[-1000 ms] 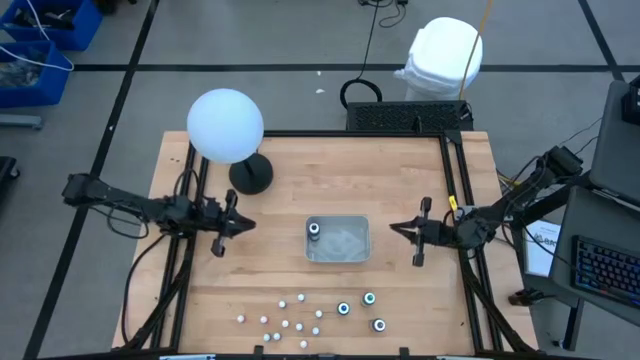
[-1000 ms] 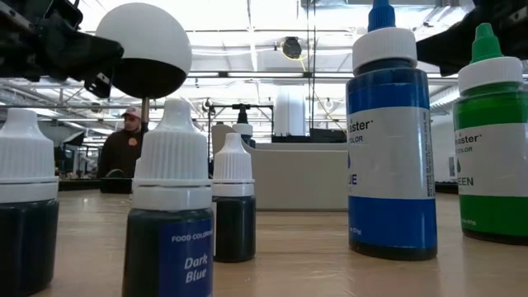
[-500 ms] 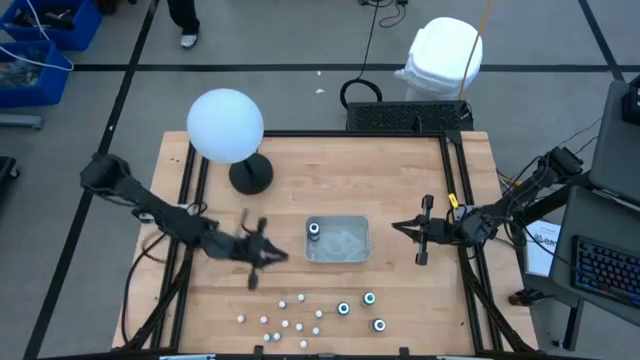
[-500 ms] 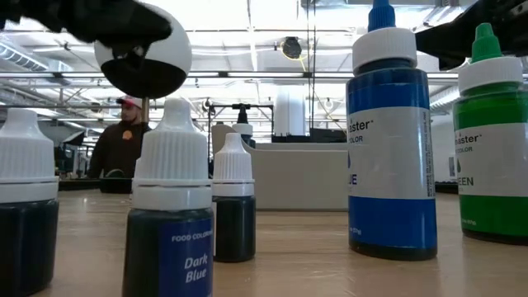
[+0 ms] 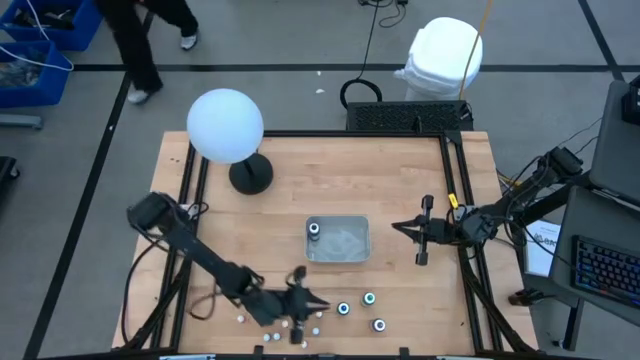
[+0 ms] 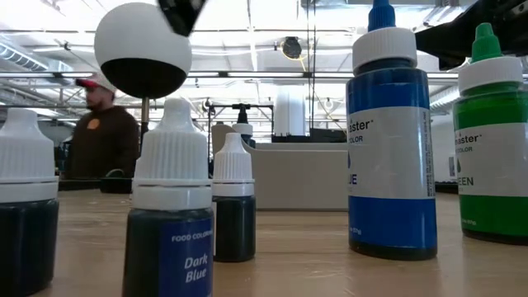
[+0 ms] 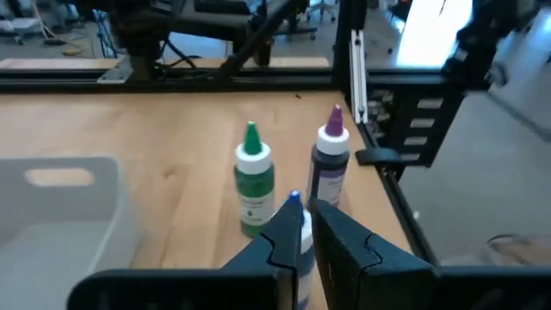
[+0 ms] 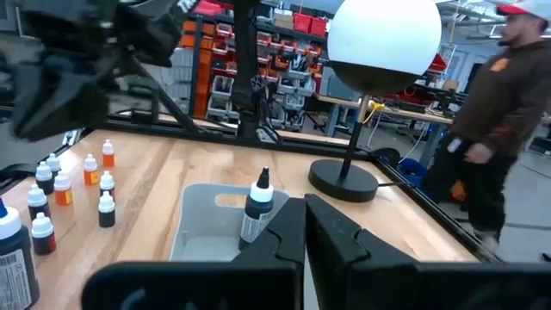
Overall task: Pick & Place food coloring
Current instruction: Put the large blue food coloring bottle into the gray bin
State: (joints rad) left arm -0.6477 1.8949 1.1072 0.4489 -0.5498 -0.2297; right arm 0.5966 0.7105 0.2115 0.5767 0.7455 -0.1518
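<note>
Now left fingers [image 7: 301, 226] narrowly apart near blue bottle [image 7: 297, 226].

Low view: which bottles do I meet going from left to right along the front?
White-capped dark bottle at the edge → "Dark Blue" dropper bottle → small dark bottle → tall blue bottle → green bottle.

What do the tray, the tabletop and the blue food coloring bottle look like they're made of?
The tray looks like opaque grey plastic: the wood doesn't show through it. The tabletop seems to be light wood with a smooth finish, with visible plank seams and grain. The blue bottle appears to be glossy, translucent plastic under a ribbed white cap, probably squeezable.
</note>
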